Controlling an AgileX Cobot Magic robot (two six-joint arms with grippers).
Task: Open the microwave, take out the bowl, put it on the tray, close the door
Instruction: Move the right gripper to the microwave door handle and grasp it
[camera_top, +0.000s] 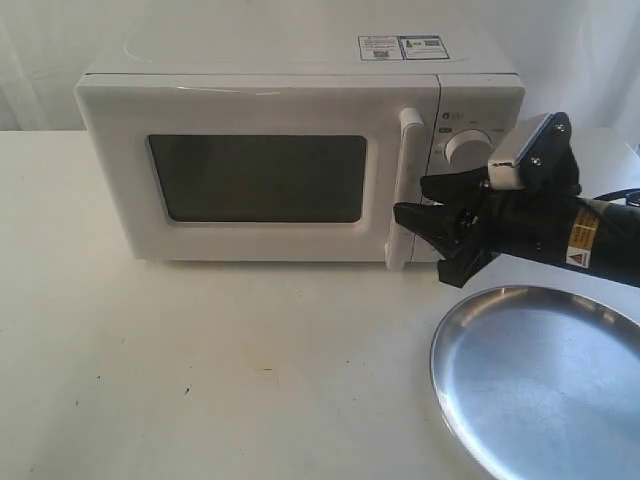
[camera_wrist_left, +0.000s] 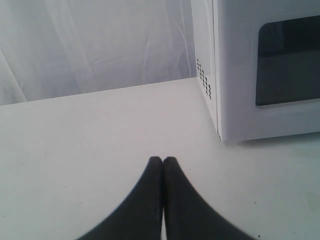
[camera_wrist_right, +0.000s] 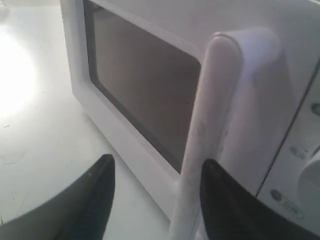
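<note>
The white microwave (camera_top: 300, 150) stands at the back of the table with its door (camera_top: 255, 175) shut. Its tall white bar handle (camera_top: 405, 185) runs down the door's right side. My right gripper (camera_top: 420, 200) is open just right of the handle, its black fingertips close to it. In the right wrist view the handle (camera_wrist_right: 205, 140) stands between the two spread fingers (camera_wrist_right: 95, 195), near the one on the dial side. The silver tray (camera_top: 545, 375) lies at the front right. The bowl is hidden. My left gripper (camera_wrist_left: 163, 161) is shut on nothing over bare table left of the microwave (camera_wrist_left: 260, 75).
Two white dials (camera_top: 466, 147) sit on the panel right of the door. The right arm's black body (camera_top: 570, 225) hangs above the tray's far rim. A white curtain (camera_wrist_left: 100, 45) backs the table.
</note>
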